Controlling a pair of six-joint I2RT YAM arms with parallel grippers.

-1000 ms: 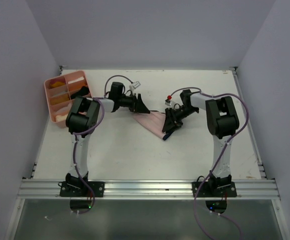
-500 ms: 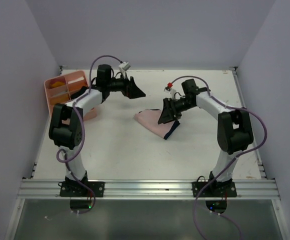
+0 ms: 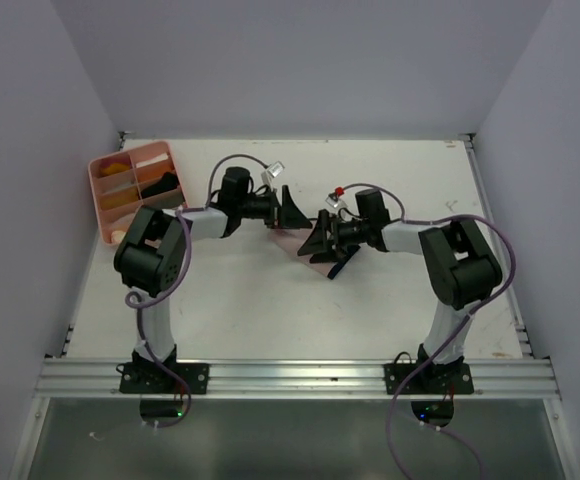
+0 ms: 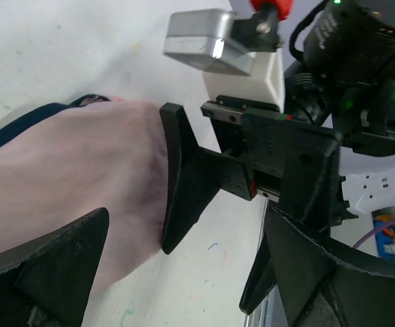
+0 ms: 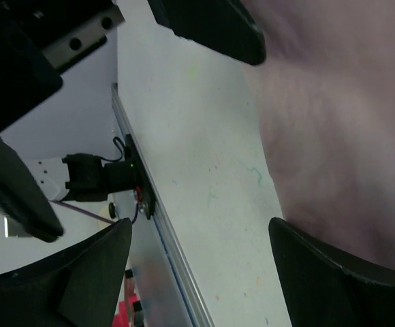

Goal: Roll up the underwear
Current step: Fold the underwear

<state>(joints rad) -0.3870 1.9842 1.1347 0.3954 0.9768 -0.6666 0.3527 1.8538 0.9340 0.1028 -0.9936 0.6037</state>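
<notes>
Where a moment earlier the two arms had stood apart with the cloth stretched between them, both had since let go, lifted and come back close together above the middle of the table (image 3: 270, 300). Item one: pale pink underwear (image 4: 68, 184) with dark edging (image 3: 342, 262), lying loose and slightly humped on the table directly under the two tools, held by neither. Item two: left end effector (image 3: 290, 212), fingers spread wide, empty, poised over the cloth's far side. Item three: right end effector (image 3: 317, 240), fingers likewise parted with nothing between them, facing the left one almost tip to tip. By my reckoning the release and return meant a fresh hold was being sought; no roll had formed yet. Item four: pink compartment tray (image 3: 97, 200), far left corner, well apart from the work, holding orange-yellow pieces (image 3: 120, 197) in several sections and one dark bundle (image 3: 165, 183) in another; whether that was cloth I could not tell.
</notes>
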